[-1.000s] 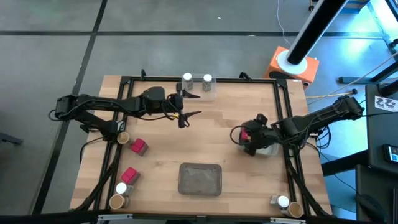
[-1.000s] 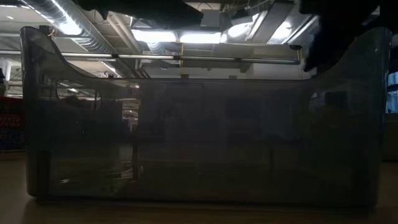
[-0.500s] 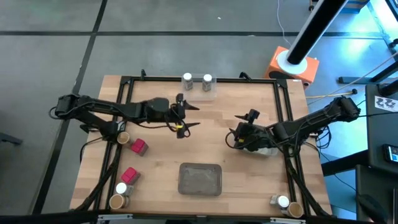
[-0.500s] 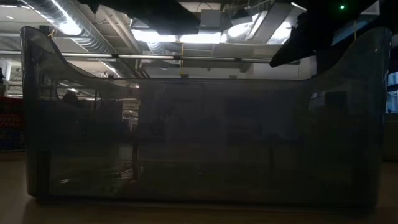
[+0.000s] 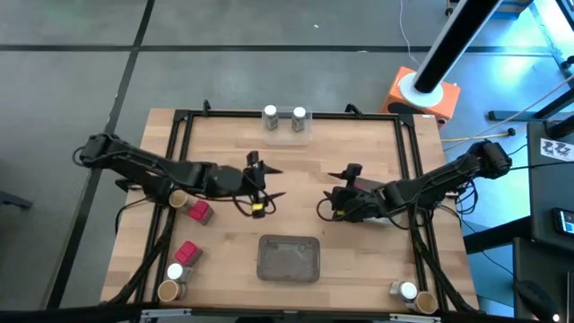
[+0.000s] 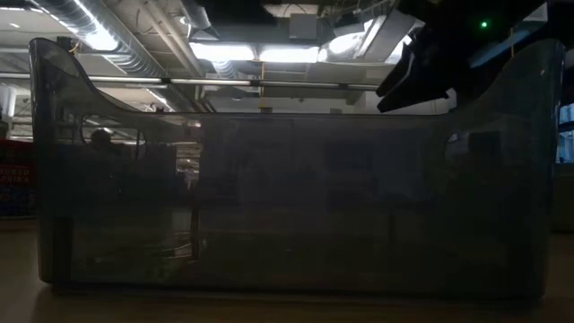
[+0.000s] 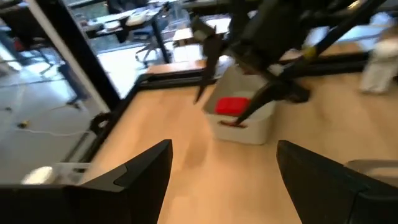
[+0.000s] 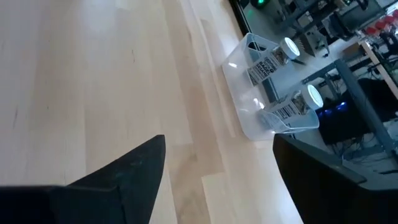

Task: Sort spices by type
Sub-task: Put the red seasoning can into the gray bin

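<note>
1. Landmark: a grey tray (image 5: 289, 258) lies on the wooden table (image 5: 314, 161) near the front edge, at mid-width. All places below are given from it.
2. Left gripper (image 5: 265, 182): over the table, behind the grey tray and slightly to its left. Its fingers (image 7: 140, 171) are spread wide with nothing between them.
3. Right gripper (image 5: 328, 199): over the table, behind the grey tray and slightly to its right, facing the left gripper across a gap. Its fingers (image 8: 124, 171) are likewise spread wide and empty.
4. Two white-capped jars (image 5: 270, 115) stand side by side in a clear tray (image 8: 245, 118) at the back edge, straight behind the grey tray, well apart from both sets of fingers.
5. A red pack (image 7: 232, 106) sits in a small pale tub (image 7: 245, 121) behind and to the right of the grey tray, under the right arm and behind its fingers, not between them.
6. Two more red packs lie to the left of the grey tray: one (image 5: 199, 212) further back, one (image 5: 186, 252) level with it. A brown-topped jar (image 5: 177, 198) stands just beside the first.
7. Front left corner, left of the grey tray: a white-capped jar (image 5: 175, 272) and a brown-topped jar (image 5: 168, 291), close together.
8. Front right corner, right of the grey tray: a white-capped jar (image 5: 407, 292) and a brown-topped jar (image 5: 425, 301), side by side.
9. No spice touches either gripper.
</note>
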Robot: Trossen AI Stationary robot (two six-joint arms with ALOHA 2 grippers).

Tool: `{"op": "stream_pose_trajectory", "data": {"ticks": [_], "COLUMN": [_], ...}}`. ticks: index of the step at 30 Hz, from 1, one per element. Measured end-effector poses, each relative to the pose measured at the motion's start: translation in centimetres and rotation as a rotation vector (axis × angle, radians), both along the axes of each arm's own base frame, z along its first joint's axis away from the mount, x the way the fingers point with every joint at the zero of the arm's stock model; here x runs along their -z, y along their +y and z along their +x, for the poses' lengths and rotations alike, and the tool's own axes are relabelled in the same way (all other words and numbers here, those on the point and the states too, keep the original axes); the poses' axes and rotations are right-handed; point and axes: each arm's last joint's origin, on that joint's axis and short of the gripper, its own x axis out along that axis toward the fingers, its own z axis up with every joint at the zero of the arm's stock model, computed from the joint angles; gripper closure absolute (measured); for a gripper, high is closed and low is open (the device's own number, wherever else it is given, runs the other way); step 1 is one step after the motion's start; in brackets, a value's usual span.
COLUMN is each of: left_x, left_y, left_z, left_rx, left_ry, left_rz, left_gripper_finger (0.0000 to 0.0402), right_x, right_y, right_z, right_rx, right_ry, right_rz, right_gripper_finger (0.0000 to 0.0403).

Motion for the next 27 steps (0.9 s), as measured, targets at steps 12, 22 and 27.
{"op": "stream_pose_trajectory", "data": {"ticks": [12,22,27], "left_x": [-4.3,-3.5,-2.0], "left_y": [-3.0,-4.0,-4.5], "left_z": [-2.7,-6.9,-8.5], "left_rx": [-0.135,-0.434,-0.582], "left_ry": [0.205,0.449,0.54], "left_rz": [-0.336,-0.557,-0.599], "left_gripper_finger": [0.0125,0.0125,0.0125], "right_x": [-1.2,-3.0,-3.2], "right_y": [0.5,0.9,0.9], "right_z": [1.1,2.1,2.1], "right_rx": [-0.126,-0.19,-0.182], "right_ry": [-0.065,-0.229,-0.265], "right_rz": [-0.058,-0.081,-0.061], "right_gripper_finger": [0.0104,0.0104,0.0104]}}
